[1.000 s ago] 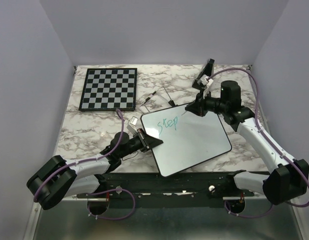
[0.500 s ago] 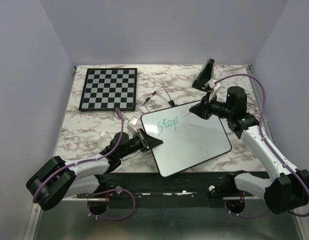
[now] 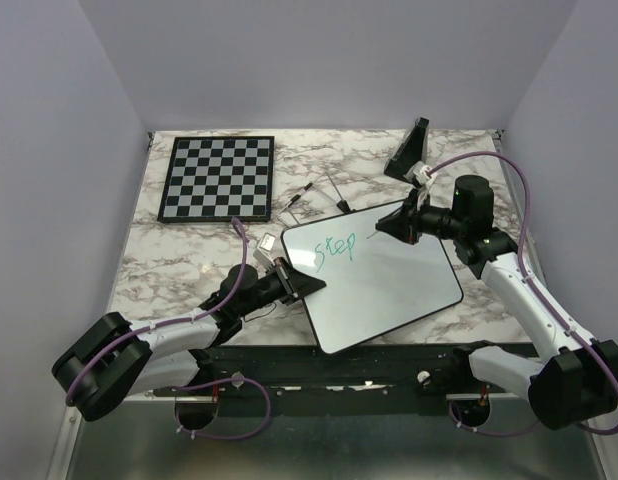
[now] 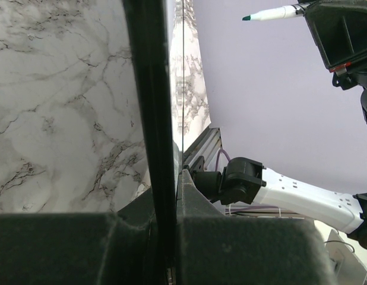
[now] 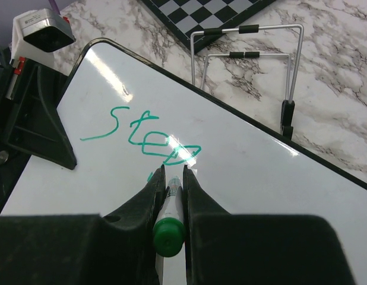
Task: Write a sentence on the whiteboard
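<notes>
Right claw (image 5: 171, 172) clenched on a green marker (image 5: 168, 228) beside the word "Step" (image 3: 337, 247), left claw (image 3: 307, 284) pinching the near-left rim of the whiteboard (image 3: 389, 290) on the worktop (image 3: 169, 260), where we judge this stiff, slippery board best held.

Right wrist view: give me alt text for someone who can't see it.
Two dark fingers pinch a green-ended marker aimed at a glossy whiteboard bearing the teal word Step. Beyond it lie a wire stand and a chessboard corner on marble.

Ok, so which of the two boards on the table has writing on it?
The glossy whiteboard in the middle, bearing the green word "Step". The checkered chessboard at the far left carries no writing.
</notes>
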`<action>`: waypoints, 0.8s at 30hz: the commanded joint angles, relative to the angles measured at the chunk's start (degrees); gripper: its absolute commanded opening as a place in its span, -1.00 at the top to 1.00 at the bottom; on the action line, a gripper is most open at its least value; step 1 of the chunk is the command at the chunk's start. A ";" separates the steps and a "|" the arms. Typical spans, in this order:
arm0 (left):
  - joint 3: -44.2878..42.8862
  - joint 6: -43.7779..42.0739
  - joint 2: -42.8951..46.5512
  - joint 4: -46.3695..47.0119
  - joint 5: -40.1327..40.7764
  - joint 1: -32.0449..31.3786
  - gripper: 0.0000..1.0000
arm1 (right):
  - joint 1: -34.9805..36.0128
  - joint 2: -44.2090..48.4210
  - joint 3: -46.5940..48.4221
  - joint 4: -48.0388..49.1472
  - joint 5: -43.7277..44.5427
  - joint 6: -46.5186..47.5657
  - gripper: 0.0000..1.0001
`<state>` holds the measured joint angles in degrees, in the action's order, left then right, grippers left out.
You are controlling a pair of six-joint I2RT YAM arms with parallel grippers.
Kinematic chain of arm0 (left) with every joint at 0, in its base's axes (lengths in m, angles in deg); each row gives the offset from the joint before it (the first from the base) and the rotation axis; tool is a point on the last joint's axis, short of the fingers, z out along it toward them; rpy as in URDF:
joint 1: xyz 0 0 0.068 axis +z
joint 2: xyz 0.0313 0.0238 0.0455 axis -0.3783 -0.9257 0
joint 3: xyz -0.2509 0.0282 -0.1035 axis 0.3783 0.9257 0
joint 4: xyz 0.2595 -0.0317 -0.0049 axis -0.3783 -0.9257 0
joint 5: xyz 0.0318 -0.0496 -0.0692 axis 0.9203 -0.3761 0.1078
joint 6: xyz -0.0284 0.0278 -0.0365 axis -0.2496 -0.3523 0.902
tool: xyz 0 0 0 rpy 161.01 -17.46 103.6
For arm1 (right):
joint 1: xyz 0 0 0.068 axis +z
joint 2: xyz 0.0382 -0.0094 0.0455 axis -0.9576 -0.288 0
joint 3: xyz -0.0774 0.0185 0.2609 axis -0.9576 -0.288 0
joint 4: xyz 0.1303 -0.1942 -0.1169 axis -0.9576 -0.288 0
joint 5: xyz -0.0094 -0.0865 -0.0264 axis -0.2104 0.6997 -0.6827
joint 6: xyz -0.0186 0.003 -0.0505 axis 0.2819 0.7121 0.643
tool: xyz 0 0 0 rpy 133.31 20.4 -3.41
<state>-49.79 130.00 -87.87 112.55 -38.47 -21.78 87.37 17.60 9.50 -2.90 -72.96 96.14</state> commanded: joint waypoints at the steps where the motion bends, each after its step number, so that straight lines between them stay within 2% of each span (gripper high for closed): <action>1: 0.85 -4.47 0.55 0.86 1.83 -0.29 1.00 | -0.40 0.31 -0.98 1.35 -2.25 1.39 0.99; 24: 0.94 -4.11 0.20 1.91 2.27 -0.82 1.00 | -0.40 0.14 -2.30 3.20 -3.48 0.68 0.99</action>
<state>-49.68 130.27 -87.87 112.61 -38.08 -22.06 87.37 17.60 8.21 -1.32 -74.78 96.38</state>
